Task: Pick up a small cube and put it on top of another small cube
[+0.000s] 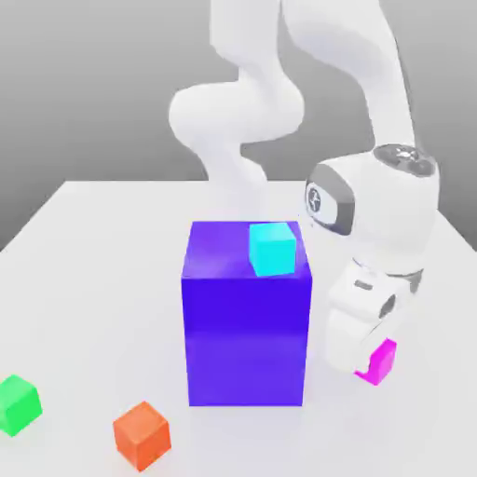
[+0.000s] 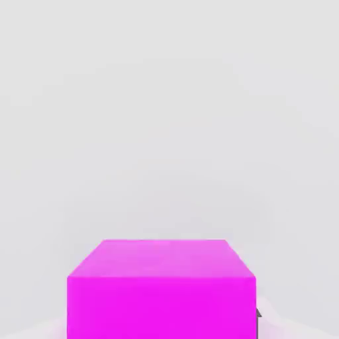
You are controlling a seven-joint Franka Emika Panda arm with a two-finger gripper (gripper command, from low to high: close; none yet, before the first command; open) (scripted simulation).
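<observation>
We're at the grasp step: gripper (image 1: 371,359) low at lower right of the exterior view, right at the magenta cube (image 1: 380,361) on the table (image 1: 84,279). Can't tell if it's clamped. Next we need a confirmed hold, then lift toward another small cube.

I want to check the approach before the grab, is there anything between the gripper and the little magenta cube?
Nothing visible does. In the exterior view the gripper is down right at the magenta cube, beside the big blue block. The hand view shows the cube close up with bare table beyond it. Whether the jaws have closed cannot be told.
</observation>
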